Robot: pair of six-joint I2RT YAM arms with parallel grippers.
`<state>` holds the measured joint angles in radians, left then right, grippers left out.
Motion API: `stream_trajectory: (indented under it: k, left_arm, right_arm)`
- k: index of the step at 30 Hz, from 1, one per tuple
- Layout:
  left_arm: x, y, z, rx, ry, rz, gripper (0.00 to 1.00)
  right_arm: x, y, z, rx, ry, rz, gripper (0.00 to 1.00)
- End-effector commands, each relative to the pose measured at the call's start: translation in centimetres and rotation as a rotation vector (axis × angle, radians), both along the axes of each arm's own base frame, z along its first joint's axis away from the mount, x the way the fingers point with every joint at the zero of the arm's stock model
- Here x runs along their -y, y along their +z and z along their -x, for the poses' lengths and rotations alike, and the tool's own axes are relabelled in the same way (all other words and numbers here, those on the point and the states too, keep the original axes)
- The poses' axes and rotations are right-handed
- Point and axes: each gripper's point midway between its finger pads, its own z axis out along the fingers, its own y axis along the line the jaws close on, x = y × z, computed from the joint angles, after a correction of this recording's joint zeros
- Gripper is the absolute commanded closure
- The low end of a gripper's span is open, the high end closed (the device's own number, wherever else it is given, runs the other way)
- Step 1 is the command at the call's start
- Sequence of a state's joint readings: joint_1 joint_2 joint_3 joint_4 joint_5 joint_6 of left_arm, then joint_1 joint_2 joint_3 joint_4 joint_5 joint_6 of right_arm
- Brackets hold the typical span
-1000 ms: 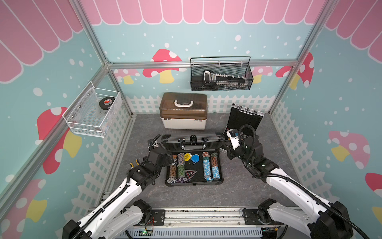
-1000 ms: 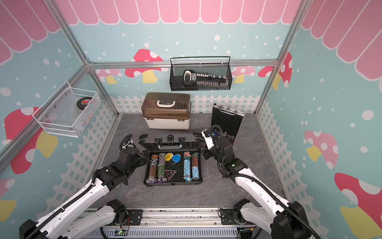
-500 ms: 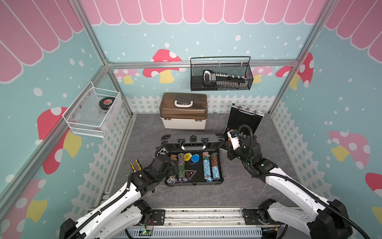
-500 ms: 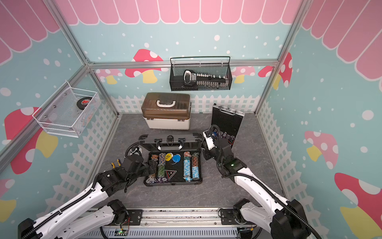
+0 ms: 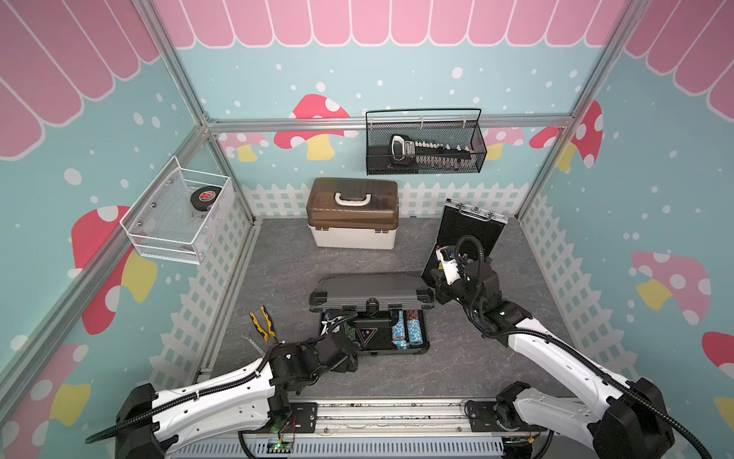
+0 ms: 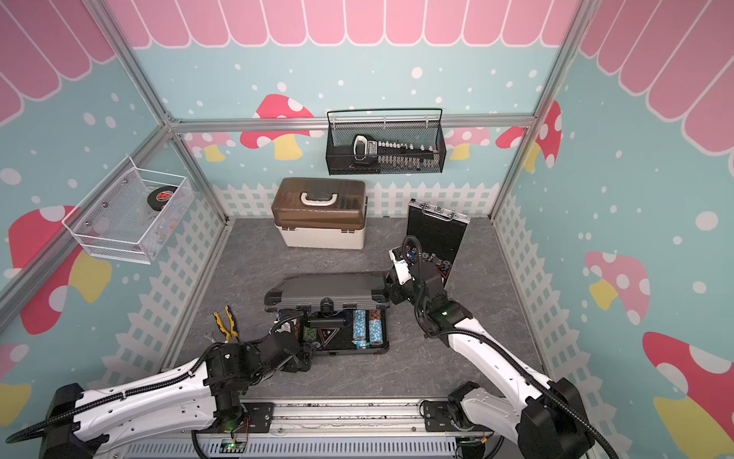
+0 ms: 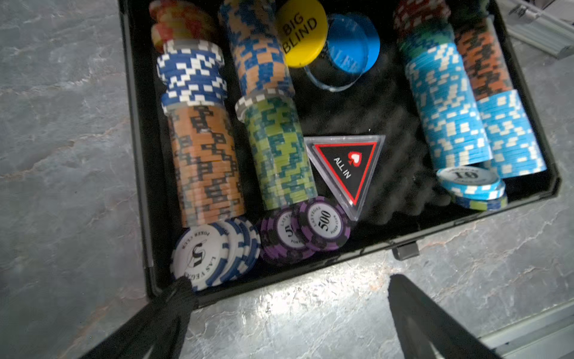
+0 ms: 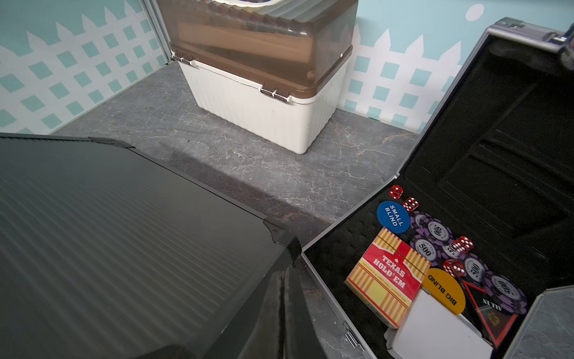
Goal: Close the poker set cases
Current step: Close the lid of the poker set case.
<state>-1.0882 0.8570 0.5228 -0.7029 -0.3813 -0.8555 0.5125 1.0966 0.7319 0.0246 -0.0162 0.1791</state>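
Two cases, neither shut yet. Far L: yellow pliers (image 5: 262, 326) lie on the table (image 5: 278, 270), not part of the job. L gripper (image 7: 289, 284) sits at the near-left corner of the black case (image 5: 369, 288), just outside the base rim, jaws wide apart, holding nothing. Black case is centre-near, w/ its lid tilted abt halfway over the base. The chips (image 7: 202, 167) in the near half are exposed, and a few lie loose at the near wall. R gripper (image 5: 437, 294) is at the lid's right corner, jaws closed and empty. Touching or just beside, can't tell. Silver case (image 5: 474, 228) is far-right, just beside the black one, lid upright, cards and dice inside.

Step in hand, I'd judge: lowering the black lid. Next move needs the lid pushed flat onto the base w/ L fingers clear of the rim. Silver lid comes after.
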Motion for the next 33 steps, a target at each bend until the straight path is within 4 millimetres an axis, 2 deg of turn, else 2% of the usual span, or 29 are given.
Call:
stream_trajectory:
  k: [1,8,15,26,33]
  left_arm:
    - [-1.0,-0.8,-0.1,0.024,0.088,0.002,0.02]
    - [-1.3,-2.5,1.2,-0.002,0.077,-0.005,0.02]
    - [-1.1,-4.0,1.4,-0.033,0.071,-0.061,0.02]
    - [-0.6,-5.2,-0.3,0.005,0.11,-0.196,0.02]
    - [0.8,-4.6,-2.1,0.078,0.141,-0.178,0.01]
  right_arm:
    - [-0.2,0.2,0.1,-0.012,-0.001,-0.006,1.0]
    - [-0.4,-0.6,-0.1,-0.031,0.002,0.005,0.99]
    - [-1.1,-1.2,-0.4,-0.049,0.021,0.005,0.96]
    - [-1.7,-2.5,-0.4,-0.109,0.041,0.014,0.79]
    - [-1.8,-3.1,-0.3,-0.126,0.045,0.013,0.76]
